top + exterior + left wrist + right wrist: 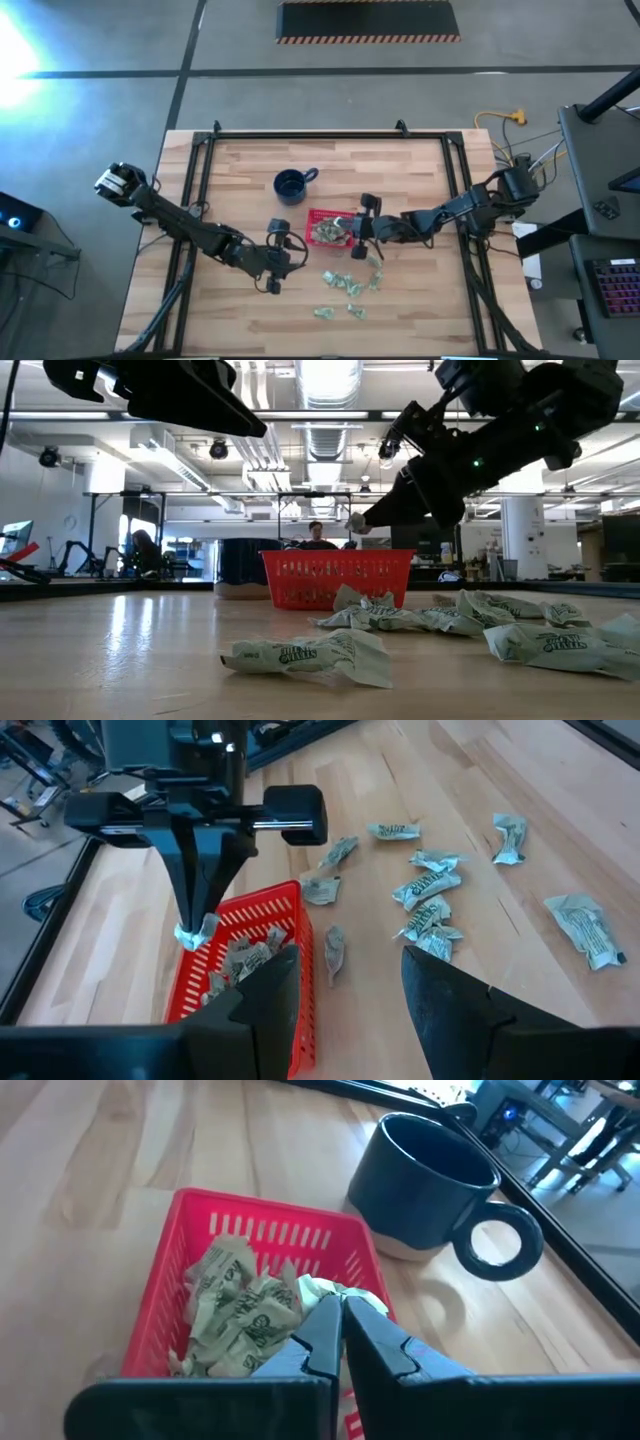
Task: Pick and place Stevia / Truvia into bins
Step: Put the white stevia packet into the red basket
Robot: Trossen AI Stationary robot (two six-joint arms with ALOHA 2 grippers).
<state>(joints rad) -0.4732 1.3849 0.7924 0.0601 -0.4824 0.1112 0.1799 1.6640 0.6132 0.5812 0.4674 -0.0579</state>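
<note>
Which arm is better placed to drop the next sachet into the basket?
Right. The right gripper is shut on a sachet above the red basket; the left gripper waits open and empty beside it.

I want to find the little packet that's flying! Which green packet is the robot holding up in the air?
The sachet pinched in the right gripper, held just above the red basket. Every other sachet lies in the basket or on the table.

The little red basket (328,230) holds some crumpled green-and-white packets (240,1320). More packets (349,287) lie scattered on the table just beside it.
</note>
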